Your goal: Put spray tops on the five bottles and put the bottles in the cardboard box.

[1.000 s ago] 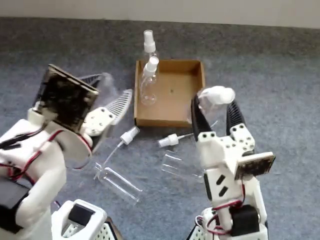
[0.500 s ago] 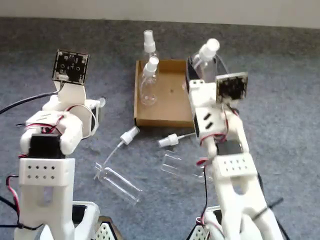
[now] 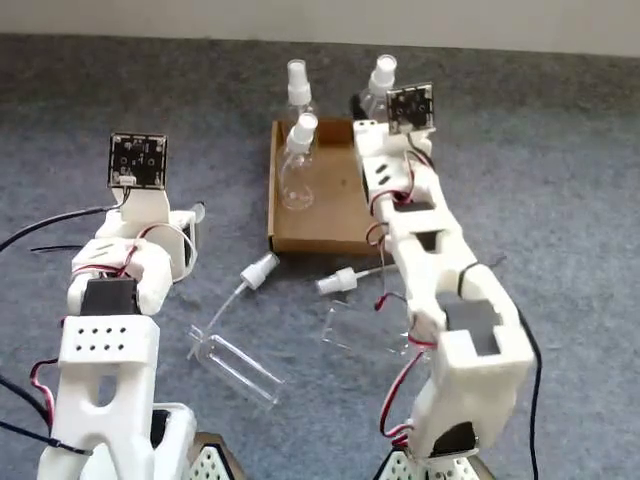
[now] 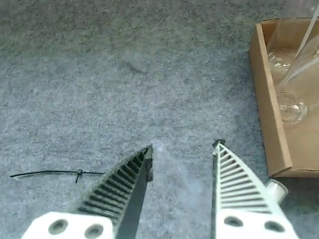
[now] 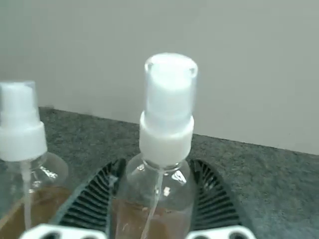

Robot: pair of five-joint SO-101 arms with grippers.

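Three bottles capped, two still to do.

Nearest, two open bottles (image 3: 240, 368) lie on the carpet (image 3: 560, 250) with two loose spray tops (image 3: 258, 270) just beyond; the left gripper (image 4: 182, 147) hangs spread and empty beside the cardboard box (image 3: 320, 243). Two capped bottles (image 3: 300, 150) stand in the box, and the right gripper (image 5: 157, 189) clasps a third capped bottle (image 5: 167, 119) at its far edge, not yet let go.
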